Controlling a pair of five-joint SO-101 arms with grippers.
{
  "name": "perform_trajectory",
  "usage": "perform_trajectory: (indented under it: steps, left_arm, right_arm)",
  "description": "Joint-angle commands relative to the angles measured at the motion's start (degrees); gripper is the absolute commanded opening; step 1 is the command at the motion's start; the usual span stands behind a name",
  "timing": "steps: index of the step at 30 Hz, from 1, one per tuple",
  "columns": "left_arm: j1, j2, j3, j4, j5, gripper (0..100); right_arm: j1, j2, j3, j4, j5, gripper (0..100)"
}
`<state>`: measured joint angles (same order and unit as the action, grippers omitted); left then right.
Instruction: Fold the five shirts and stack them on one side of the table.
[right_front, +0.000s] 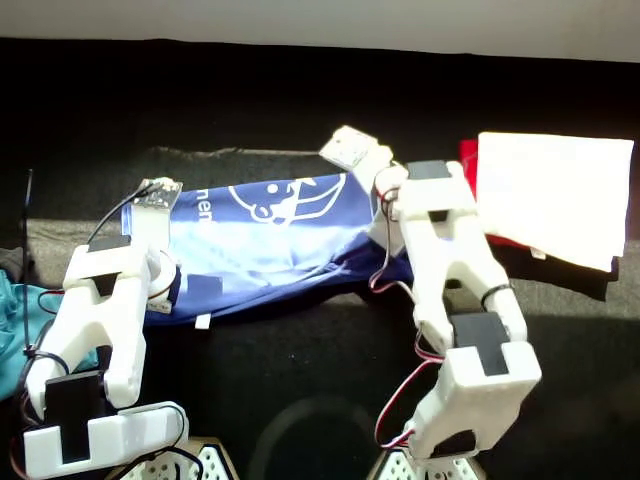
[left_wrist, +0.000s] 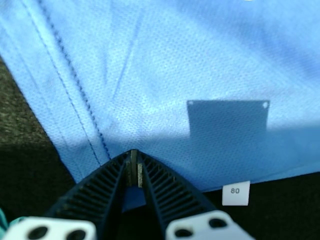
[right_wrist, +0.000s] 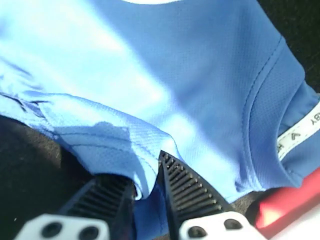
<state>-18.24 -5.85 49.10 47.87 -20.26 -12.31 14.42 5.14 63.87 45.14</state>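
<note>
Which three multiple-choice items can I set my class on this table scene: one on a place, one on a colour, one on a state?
1. Where does the white shirt lie? A in the left jaws; B on the floor; C on a red shirt.
2. What colour is the spread-out shirt? A blue; B green; C yellow.
3. How do the left jaws stand? A wide open in the air; B shut on the spread-out shirt's hem; C shut on nothing.

Answers: 1 C, red cloth shows from under its edge in the high view. 2 A, its cloth is blue in all three views. 3 B, the left wrist view shows them closed with the hem between them.
</note>
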Motion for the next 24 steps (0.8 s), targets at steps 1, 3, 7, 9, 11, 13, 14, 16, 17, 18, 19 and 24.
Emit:
perform_trajectory:
  steps: [1,3,7,9,11,13,14,16,17,18,19,24]
  left_arm:
    - [0.6,0.1,0.2,-0.8,0.4,1]
    - [0.6,0.1,0.2,-0.8,0.4,1]
    - [0.6,0.1,0.2,-0.8,0.4,1]
    - [0.6,0.1,0.2,-0.8,0.4,1]
    - [0.6,0.1,0.2,-0.8,0.4,1]
    - [0.6,0.1,0.2,-0.8,0.4,1]
    - [0.6,0.1,0.2,-0.8,0.4,1]
    - [0.6,0.1,0.2,-0.8,0.4,1]
    - [0.6,0.1,0.2,-0.8,0.4,1]
    - [0.6,0.1,0.2,-0.8,0.4,1]
    - [0.6,0.1,0.2,-0.8,0.4,1]
    - [0.6,0.1,0.2,-0.8,0.4,1]
  right_arm:
    - [0.7,6.2,-12.1,0.9,-0.6,1.3]
    - [0.7,8.8,-16.0,1.2,-4.5,1.5]
    - [0.6,12.4,-21.1,1.2,-11.9,13.1]
    - [0.7,13.1,-22.5,0.8,-15.4,18.5]
    - [1.1,13.3,-23.9,0.8,-17.6,19.1]
    - [1.5,13.3,-25.3,0.8,-19.4,19.1]
    - [2.2,13.3,-25.9,0.8,-20.4,19.1]
    - [3.4,13.1,-27.0,0.8,-22.9,19.1]
    - [4.3,13.1,-27.6,1.2,-24.2,19.1]
    - [4.9,13.1,-28.3,1.3,-25.1,19.1]
    - [5.6,13.0,-28.7,1.8,-25.8,19.1]
    - [6.4,13.0,-31.8,10.7,-26.0,18.8]
